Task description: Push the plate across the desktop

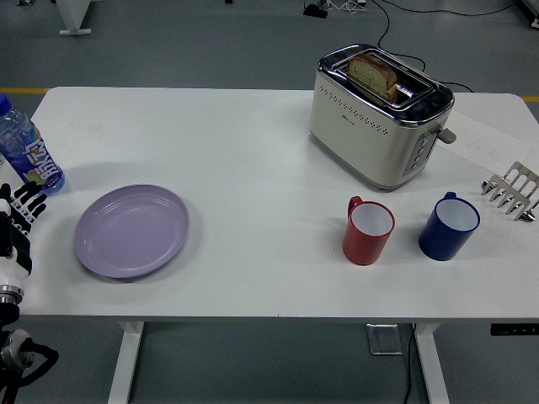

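The lilac plate (132, 231) lies flat on the white desk (253, 160) near its front-left corner. The left hand (18, 220) sits at the desk's left edge, just beside the plate without touching it, fingers loosely extended and holding nothing. A water bottle (27, 148) stands behind the hand. Toward the right stand a toaster (379, 116) with bread (372, 74), a red mug (368, 230) and a blue mug (449, 226).

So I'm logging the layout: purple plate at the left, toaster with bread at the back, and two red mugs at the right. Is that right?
Not quite. The head view shows only one red mug; the mug right of it is blue. The plate and toaster are as you said.
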Robot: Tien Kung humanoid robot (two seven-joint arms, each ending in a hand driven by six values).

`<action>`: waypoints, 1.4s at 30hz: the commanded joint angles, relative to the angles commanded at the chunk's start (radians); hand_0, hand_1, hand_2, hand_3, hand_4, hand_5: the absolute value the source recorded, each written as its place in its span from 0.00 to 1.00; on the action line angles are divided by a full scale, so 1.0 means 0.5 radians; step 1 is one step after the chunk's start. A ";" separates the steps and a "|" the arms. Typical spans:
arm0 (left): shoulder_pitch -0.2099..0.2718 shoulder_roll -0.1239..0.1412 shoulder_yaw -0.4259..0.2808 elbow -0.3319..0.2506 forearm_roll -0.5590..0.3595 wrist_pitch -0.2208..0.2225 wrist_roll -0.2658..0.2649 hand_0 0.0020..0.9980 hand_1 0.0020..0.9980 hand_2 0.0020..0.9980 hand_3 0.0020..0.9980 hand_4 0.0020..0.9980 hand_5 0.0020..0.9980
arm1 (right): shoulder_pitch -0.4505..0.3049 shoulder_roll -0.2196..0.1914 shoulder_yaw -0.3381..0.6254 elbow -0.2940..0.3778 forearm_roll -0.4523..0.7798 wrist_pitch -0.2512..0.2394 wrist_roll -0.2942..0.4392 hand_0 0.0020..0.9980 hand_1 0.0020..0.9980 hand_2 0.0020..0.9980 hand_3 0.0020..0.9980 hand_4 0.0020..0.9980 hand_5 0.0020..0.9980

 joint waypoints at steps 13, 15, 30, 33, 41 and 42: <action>-0.067 -0.090 0.024 0.099 -0.001 -0.018 -0.026 0.80 0.81 0.78 0.68 0.56 1.00 | 0.026 -0.003 0.021 0.003 -0.045 -0.003 -0.021 0.59 0.53 0.62 0.61 0.36 0.52; -0.072 -0.098 0.027 0.110 0.002 -0.020 -0.027 0.80 0.81 0.78 0.68 0.56 1.00 | 0.027 -0.004 0.022 0.003 -0.049 -0.003 -0.022 0.59 0.53 0.62 0.61 0.36 0.52; -0.106 -0.164 0.071 0.167 -0.002 -0.013 -0.045 0.79 0.80 0.78 0.68 0.53 1.00 | 0.038 -0.002 0.041 0.007 -0.093 -0.003 -0.040 0.59 0.53 0.62 0.61 0.36 0.52; -0.117 -0.176 0.080 0.173 0.000 -0.012 -0.045 0.79 0.80 0.78 0.68 0.53 1.00 | 0.040 -0.002 0.043 0.007 -0.097 -0.003 -0.042 0.59 0.53 0.62 0.61 0.36 0.52; -0.145 -0.216 0.091 0.188 -0.004 -0.011 -0.049 0.79 0.80 0.78 0.68 0.53 1.00 | 0.045 -0.002 0.061 0.010 -0.132 -0.003 -0.054 0.59 0.53 0.62 0.61 0.36 0.52; -0.147 -0.221 0.092 0.188 -0.003 -0.011 -0.049 0.79 0.80 0.78 0.68 0.53 1.00 | 0.046 -0.002 0.062 0.010 -0.132 -0.004 -0.055 0.59 0.53 0.62 0.61 0.36 0.52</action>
